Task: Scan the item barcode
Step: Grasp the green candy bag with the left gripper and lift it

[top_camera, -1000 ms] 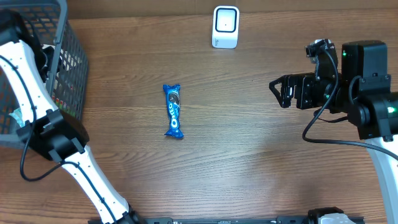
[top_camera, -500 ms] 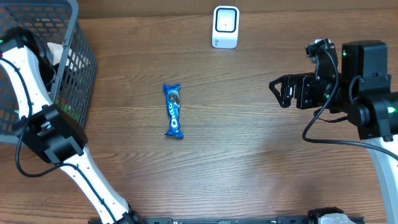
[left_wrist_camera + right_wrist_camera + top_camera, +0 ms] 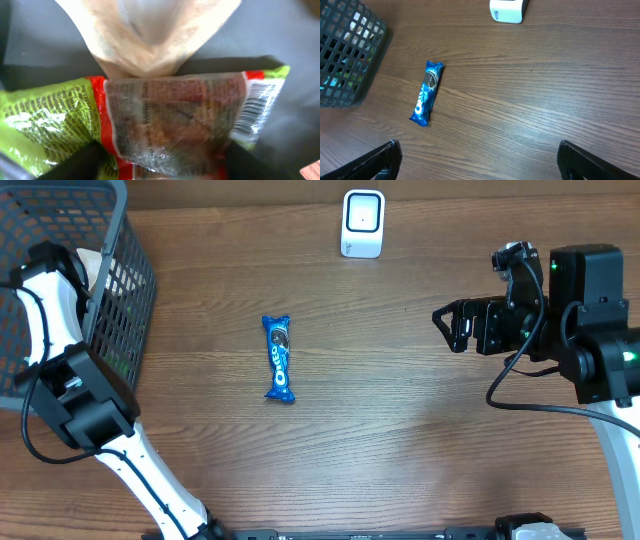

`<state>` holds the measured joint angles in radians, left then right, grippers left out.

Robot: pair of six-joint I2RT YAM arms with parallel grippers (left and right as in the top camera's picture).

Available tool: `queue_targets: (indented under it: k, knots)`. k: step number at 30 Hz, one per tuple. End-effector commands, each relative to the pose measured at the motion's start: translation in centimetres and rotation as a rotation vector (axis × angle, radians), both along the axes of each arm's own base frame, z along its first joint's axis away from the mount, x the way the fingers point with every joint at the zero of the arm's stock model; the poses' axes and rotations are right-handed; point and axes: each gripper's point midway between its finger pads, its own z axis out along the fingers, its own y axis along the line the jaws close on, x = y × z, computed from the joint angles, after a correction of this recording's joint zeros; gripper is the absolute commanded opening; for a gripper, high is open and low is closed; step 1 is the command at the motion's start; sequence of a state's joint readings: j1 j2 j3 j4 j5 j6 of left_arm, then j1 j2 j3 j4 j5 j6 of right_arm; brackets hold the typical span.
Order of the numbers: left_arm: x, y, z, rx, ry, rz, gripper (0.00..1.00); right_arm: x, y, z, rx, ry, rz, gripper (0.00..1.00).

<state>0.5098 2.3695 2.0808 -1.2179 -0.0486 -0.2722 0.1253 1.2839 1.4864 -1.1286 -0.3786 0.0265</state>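
Snack packet [image 3: 170, 125], red and green with a clear window and a barcode [image 3: 252, 107] printed at one end, lies inside the grey wire basket [image 3: 130, 290] at the far left of the bench [image 3: 400, 440]. Part of it lies over the edge of a beige bag [image 3: 150, 35]. My left arm reaches down into that basket, and the left tool [image 3: 165, 167] sits right over the packet with a dark finger showing at each side. I cannot tell from the wrist view whether the fingers have closed on it or merely straddle it. The right tool [image 3: 445, 328] hangs over the right side of the bench with its fingers spread wide and nothing between them. A blue Oreo pack [image 3: 279, 358] lies flat near the middle of the bench, well apart from both tools and from the white scanner [image 3: 362, 223] standing at the far edge. I judge the scan of this packet as barely begun. The packet has not left the basket, and its barcode faces my wrist camera, not the scanner. What is left is to secure the grip, lift the packet clear of the basket wall, carry it across, and turn the barcode toward the scanner face. Whether the Oreo pack has been scanned, I cannot tell.
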Motion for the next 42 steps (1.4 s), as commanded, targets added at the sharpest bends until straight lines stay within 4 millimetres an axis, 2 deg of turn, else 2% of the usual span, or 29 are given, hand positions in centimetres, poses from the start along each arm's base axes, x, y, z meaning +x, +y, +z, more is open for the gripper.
queue_targets:
  k: [1,2,8,11,16,21,27,31,34,38,40,42]
  knots:
    - [-2.3,-2.6,-5.6,-0.109,0.134,-0.008,0.13,0.1,0.3,1.2,0.016,-0.031,0.008,1.00]
    - [-2.3,-2.6,-5.6,-0.109,0.135,-0.008,0.04,0.0,0.3,1.2,0.016,-0.031,0.009,1.00]
    - [-1.7,-2.6,-4.3,-0.121,0.100,-0.005,0.04,0.0,0.3,1.2,0.017,-0.030,0.009,1.00]
    - [-0.8,-2.3,-2.3,-0.114,0.066,-0.007,0.04,0.0,0.4,1.2,0.019,-0.030,0.012,1.00]
    - [1.1,-1.3,3.6,-0.059,-0.031,-0.014,0.04,0.0,0.4,1.2,0.019,-0.029,0.012,1.00]
    - [2.3,-0.6,11.2,0.026,-0.177,-0.018,0.04,0.0,0.4,1.2,0.019,-0.028,0.012,1.00]
    - [1.6,0.0,19.1,0.154,-0.310,0.003,0.04,0.0,0.4,1.2,0.019,-0.029,0.012,1.00]
    - [0.5,-0.6,24.2,0.207,-0.410,0.002,0.04,0.0,0.4,1.2,0.019,-0.030,0.012,1.00]
    - [-0.9,-1.6,28.3,0.250,-0.492,-0.005,0.04,0.0,0.4,1.2,0.019,-0.030,0.012,1.00]
    - [-3.0,-4.5,33.5,0.283,-0.602,-0.040,0.04,0.1,0.4,1.3,0.019,-0.034,0.012,1.00]
    - [-4.1,-6.4,35.2,0.282,-0.633,-0.070,0.04,0.2,0.4,1.5,0.021,-0.044,0.012,1.00]
    - [-5.2,-8.7,36.0,0.264,-0.640,-0.109,0.04,0.4,0.4,1.6,0.022,-0.051,0.012,1.00]
